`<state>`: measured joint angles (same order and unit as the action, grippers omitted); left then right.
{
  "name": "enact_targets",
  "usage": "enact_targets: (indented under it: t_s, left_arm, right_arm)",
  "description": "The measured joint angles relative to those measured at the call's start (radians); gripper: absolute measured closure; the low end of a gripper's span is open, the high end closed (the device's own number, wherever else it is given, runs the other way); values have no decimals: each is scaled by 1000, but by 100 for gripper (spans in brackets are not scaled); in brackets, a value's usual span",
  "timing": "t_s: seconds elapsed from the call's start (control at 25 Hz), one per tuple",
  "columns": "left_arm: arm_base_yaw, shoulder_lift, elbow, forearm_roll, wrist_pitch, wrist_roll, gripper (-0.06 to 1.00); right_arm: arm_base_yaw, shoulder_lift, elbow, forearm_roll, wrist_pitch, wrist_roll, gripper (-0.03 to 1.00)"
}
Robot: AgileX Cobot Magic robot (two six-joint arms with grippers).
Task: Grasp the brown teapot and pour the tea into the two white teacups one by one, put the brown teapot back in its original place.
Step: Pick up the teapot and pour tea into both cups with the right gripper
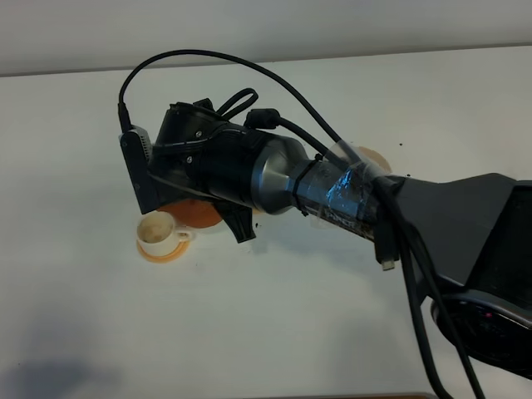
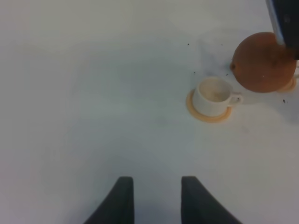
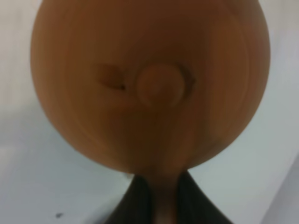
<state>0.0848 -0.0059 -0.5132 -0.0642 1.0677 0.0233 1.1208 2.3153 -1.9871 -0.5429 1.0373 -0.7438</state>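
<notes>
Right gripper (image 3: 161,201) fingers (image 3: 138,205) pinched tight on the loop handle (image 3: 162,189) of the round reddish-brown clay teapot (image 3: 149,88). The pot body sticks straight out past the fingertips, handle-to-spout axis in line with the gripper. Pot sits just beside the small white ceramic teacup (image 2: 212,94) on its round orange coaster (image 2: 205,115), spout on that cup's side; second cup hidden, so cannot tell which one is under the spout. Left gripper (image 2: 153,200) spread, empty, well apart, so pouring looks like the right arm's job; flat beige disc (image 1: 371,156) lies back along that arm.
</notes>
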Motion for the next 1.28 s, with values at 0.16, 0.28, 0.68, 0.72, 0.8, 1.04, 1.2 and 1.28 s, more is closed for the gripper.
enact_targets:
  t_s: [0.16,0.28,0.68,0.72,0.8,1.04,1.2,1.28]
  left_arm:
    - [0,0,0,0,0,0,69]
    - [0,0,0,0,0,0,69]
    - [0,0,0,0,0,0,69]
    - [0,0,0,0,0,0,69]
    - [0,0,0,0,0,0,69]
    - [0,0,0,0,0,1,69]
    - [0,0,0,0,0,1,69]
    - [0,0,0,0,0,1,69]
  right_arm:
    - [19,29,0,-76,-1,0,88]
    - [34,35,0,-117,-9,0,88]
    - [53,35,0,-214,-36,-2,88]
    - [53,35,0,-218,-41,-5,88]
    - [53,35,0,-223,-52,-15,88]
    - [53,35,0,-223,-55,-35,88]
    - [53,35,0,-225,-56,-38,88]
    - [60,39,0,-234,-56,-39,88]
